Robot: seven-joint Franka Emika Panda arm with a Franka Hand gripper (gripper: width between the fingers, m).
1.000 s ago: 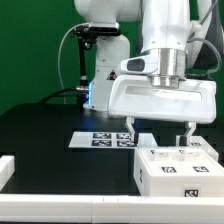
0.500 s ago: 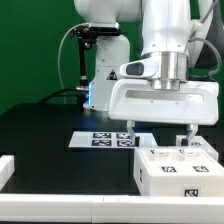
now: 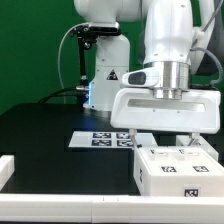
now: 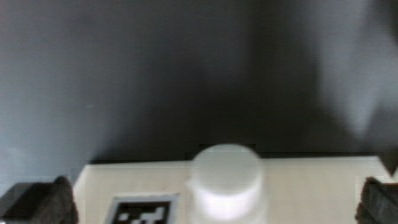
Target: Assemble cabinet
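Gripper point(image 3: 162, 138) spread wide behind the cabinet point(image 3: 175, 175), gripping nothing.
Cabinet sits at five o'clock on the black table point(image 3: 45, 125); the jaws reach down behind its far edge, well apart; marker board point(image 3: 98, 139) lies at the cabinet's ten o'clock.

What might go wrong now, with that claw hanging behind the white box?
The gripper hangs open behind the white box; if it moves off-centre, a finger could strike the side and shove the box. The box lies close to the marker board, so a push might slide it over the tags.
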